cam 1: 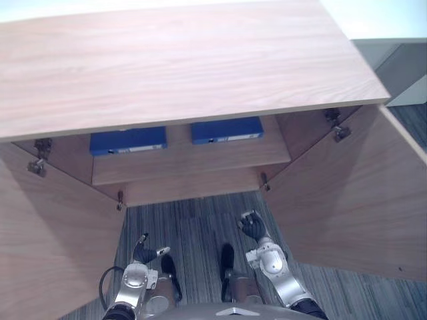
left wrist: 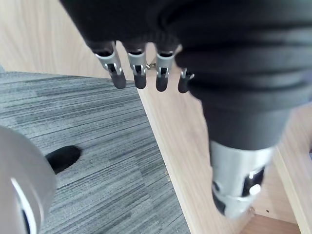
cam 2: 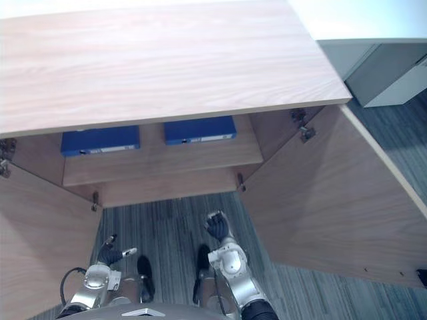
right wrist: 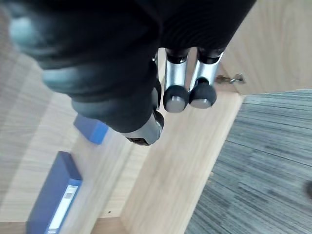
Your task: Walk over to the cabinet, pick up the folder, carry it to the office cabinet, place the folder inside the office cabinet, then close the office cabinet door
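While the left door and right door stand wide, the left eye view shows carpet free between them, with the left hand and right hand hanging empty. The left folder and right folder, both blue, lie on the shelf, partly hidden under the cabinet top; their white labels are unreadable. Left wrist view: fingers straight, apart. Right wrist view: fingers seemingly relaxed, holding nothing.

we see a grey striped carpet covering the floor below us, its thin lines running toward the cabinet. off at the far right we make out a grey cupboard front, sitting under a pale white top.
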Controlling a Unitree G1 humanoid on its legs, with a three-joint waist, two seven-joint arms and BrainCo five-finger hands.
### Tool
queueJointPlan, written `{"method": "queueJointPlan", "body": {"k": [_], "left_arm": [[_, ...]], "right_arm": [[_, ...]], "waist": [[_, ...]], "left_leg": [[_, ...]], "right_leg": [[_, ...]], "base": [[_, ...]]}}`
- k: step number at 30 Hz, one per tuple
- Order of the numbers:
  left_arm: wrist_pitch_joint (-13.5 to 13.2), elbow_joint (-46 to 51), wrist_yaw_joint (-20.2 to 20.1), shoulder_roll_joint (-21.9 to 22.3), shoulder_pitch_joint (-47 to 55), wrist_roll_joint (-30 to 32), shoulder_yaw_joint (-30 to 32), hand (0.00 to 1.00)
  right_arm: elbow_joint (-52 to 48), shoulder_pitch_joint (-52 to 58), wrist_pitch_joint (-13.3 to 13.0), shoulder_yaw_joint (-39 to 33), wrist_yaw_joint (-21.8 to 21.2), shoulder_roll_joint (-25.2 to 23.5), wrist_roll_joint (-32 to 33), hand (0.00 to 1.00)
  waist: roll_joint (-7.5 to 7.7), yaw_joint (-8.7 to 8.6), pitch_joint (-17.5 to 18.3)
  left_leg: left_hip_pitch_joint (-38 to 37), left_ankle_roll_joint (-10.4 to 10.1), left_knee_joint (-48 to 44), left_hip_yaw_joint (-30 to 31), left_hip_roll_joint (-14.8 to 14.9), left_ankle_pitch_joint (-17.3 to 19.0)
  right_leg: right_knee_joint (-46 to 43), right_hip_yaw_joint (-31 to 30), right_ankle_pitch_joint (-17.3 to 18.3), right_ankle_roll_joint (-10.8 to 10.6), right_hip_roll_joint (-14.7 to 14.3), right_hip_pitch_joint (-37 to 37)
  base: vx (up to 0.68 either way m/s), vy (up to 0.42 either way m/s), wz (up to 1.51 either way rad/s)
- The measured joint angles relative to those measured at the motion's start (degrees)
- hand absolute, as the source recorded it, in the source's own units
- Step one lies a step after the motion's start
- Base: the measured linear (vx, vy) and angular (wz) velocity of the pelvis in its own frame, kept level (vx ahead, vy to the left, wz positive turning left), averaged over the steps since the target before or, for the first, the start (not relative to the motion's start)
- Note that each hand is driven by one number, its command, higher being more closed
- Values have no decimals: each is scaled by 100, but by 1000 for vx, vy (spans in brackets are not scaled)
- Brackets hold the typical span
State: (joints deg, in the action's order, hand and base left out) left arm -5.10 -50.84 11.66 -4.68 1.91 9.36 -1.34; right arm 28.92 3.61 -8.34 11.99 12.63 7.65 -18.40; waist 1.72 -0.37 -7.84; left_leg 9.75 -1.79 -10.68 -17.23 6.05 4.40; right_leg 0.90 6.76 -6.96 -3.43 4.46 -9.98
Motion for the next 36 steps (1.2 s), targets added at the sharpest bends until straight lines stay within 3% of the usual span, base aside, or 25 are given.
{"method": "queueJointPlan", "body": {"k": [9, 15, 23, 29, 36], "left_arm": [[39, -492, -197, 30, 243, 110, 28, 0], [97, -655, -202, 34, 243, 109, 23, 0], [173, -670, -203, 9, 241, 108, 35, 0], [225, -672, -206, -16, 239, 112, 123, 0], [230, -654, -210, -6, 389, 266, 299, 0]], "right_arm": [[1892, 174, 332, -760, -12, -160, 75, 0], [2282, 214, 446, -1287, -1, -296, 526, 0], [2450, 246, 589, -2029, 19, -432, 1035, 0], [1994, 335, 588, -2859, 135, -456, 1567, 0], [-9, 928, 448, -4245, 566, -481, 2116, 0]], "waist": [[20, -21, 478], [74, -38, 597], [78, -79, 601], [64, -199, 608], [20, -521, 686]], "left_leg": [[-730, 76, 773, 329, -418, -177], [-1233, 124, 1474, 431, -590, -504], [-1418, 232, 1518, 405, -720, -497], [-1504, 192, 1522, -25, -704, -325], [-1788, 136, 1514, -771, -652, -68]], "right_leg": [[353, -147, -45, -102, 200, 521], [377, -134, 8, -179, 238, 729], [367, -207, -23, -280, 324, 885], [300, -645, 17, -253, 272, 737], [159, -1301, 59, -181, 88, 544]], "base": [[-35, 37, -5], [1, 13, 5], [18, 17, -2], [-43, -1, -37], [5, -4, -52]]}}
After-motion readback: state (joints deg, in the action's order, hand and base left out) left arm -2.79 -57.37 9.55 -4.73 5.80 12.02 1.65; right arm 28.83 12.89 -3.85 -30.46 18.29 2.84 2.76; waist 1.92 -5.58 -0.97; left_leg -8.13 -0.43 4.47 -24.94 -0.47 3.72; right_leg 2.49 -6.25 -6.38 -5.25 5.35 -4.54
